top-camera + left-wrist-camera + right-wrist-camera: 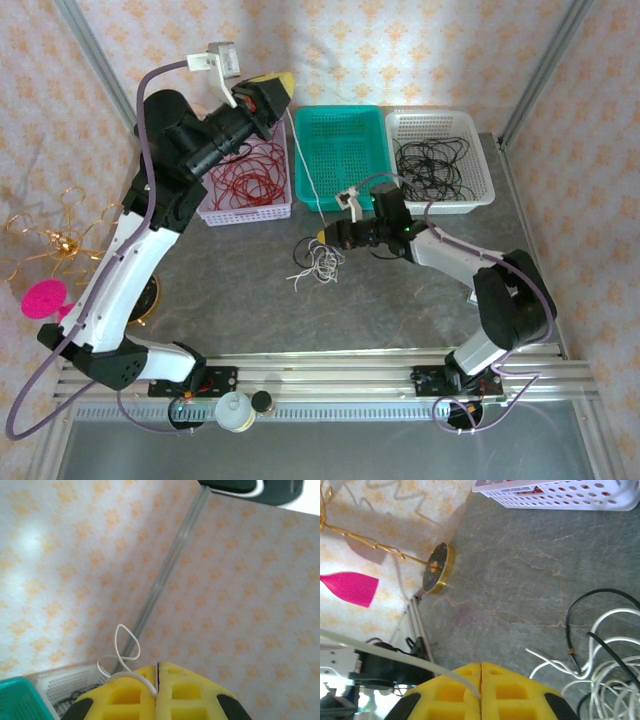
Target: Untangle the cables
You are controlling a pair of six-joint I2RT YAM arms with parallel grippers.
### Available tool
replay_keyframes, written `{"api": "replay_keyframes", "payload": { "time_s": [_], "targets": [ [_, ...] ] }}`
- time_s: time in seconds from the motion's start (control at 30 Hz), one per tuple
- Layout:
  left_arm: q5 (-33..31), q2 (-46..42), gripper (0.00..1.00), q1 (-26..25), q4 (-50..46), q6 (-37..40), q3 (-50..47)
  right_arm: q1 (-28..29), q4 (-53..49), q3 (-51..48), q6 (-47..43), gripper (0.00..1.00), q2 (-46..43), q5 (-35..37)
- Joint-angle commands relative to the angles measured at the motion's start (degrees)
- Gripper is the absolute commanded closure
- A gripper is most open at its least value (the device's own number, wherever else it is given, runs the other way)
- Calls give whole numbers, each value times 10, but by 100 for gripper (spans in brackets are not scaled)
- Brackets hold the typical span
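left hand (272,96) raised left of the teal basket (350,150), clamped on a white cable (304,165). right hand (322,236) in front of the basket pinches seemingly the same strand. clump of cables (318,262) on desk (250,300) beside it. risk: more pull slips the strand or tightens the knots.
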Motion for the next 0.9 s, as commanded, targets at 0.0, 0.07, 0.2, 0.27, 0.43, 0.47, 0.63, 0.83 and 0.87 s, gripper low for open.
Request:
{"api": "replay_keyframes", "payload": {
  "time_s": [0.0, 0.07, 0.2, 0.27, 0.43, 0.47, 0.63, 0.83, 0.87],
  "targets": [
    [-55, 11, 100, 13, 68, -7, 24, 22, 44, -42, -113, 93, -70, 50],
    [-59, 19, 100, 18, 85, -14, 25, 47, 117, -96, -196, 90, -119, 81],
    [-65, 36, 100, 24, 96, -17, 37, 59, 190, -142, -244, 89, -159, 166],
    [-71, 41, 100, 29, 103, -18, 36, 59, 189, -136, -257, 89, -152, 179],
    [-91, 53, 100, 41, 125, -37, 36, 69, 221, -147, -263, 83, -154, 220],
    [-94, 55, 100, 44, 134, -40, 38, 69, 228, -153, -262, 82, -154, 227],
    [-82, 68, 100, 49, 183, -52, 49, 70, 234, -165, -257, 90, -139, 221],
    [-65, 87, 100, 50, 193, -61, 66, 69, 240, -144, -240, 100, -103, 231],
    [-64, 88, 100, 50, 195, -60, 66, 69, 239, -139, -235, 100, -99, 234]
  ]
}}
